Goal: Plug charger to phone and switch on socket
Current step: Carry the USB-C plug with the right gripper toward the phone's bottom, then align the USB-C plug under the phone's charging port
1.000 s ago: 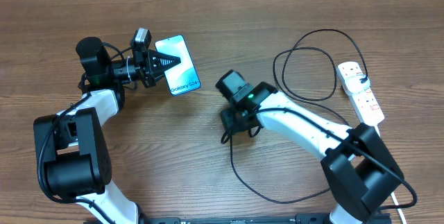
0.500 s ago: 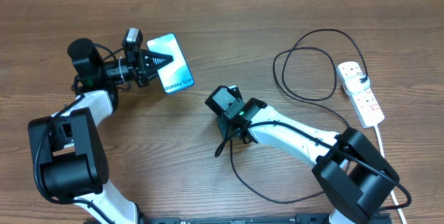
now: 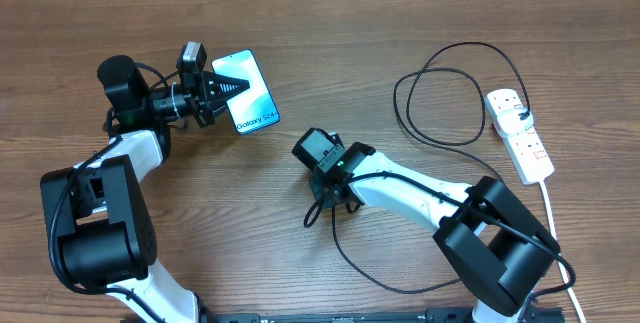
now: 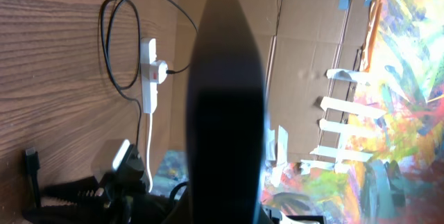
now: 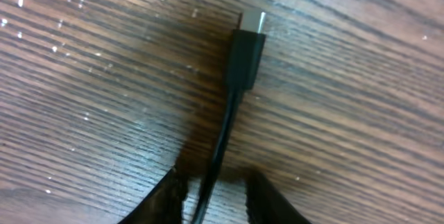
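Observation:
My left gripper is shut on the phone and holds it by its left edge at the far left, light blue screen up, "Galaxy S24+" text at the near end. In the left wrist view the phone is a dark edge-on shape. My right gripper is mid-table, closing on the charger just behind its black connector tip. In the right wrist view the tip lies on the wood ahead of the fingers. The white socket lies at the right with the adapter plugged in.
The charger cable loops from the socket toward the table's middle and sweeps near the front edge. The socket's white cord runs toward the front right. Cardboard boxes stand beyond the table.
My right gripper has moved left and slightly nearer, coming down to the cable. My left gripper shifted the phone a little left a second ago and has since held still.

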Available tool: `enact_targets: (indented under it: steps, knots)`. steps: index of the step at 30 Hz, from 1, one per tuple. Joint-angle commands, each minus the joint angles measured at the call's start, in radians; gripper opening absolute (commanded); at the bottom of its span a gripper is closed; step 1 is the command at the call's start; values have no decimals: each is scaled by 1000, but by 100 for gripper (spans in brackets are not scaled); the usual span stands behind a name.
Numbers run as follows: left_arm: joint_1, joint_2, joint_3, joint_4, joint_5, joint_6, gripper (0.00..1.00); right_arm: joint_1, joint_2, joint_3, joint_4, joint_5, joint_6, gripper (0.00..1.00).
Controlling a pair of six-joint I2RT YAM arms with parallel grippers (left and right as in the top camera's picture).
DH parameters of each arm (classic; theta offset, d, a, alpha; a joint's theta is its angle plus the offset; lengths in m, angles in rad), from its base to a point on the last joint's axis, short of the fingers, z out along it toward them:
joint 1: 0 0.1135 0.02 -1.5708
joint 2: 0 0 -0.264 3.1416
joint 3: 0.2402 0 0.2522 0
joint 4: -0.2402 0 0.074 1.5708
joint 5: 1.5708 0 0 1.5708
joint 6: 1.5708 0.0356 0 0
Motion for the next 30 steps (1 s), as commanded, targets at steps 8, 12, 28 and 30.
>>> enact_targets:
  steps: [8,12,28,30]
  knots:
    - [0,-4,30,8,20,32,4,-25,37,44,-184,-93,-7,4]
    - [0,-4,30,8,24,74,4,-57,-80,99,-233,-269,-82,4]
    - [-47,-4,30,8,3,180,4,-61,-317,116,-238,-674,-114,4]
    - [-68,-4,30,8,2,190,4,-61,-317,126,-220,-674,-111,4]
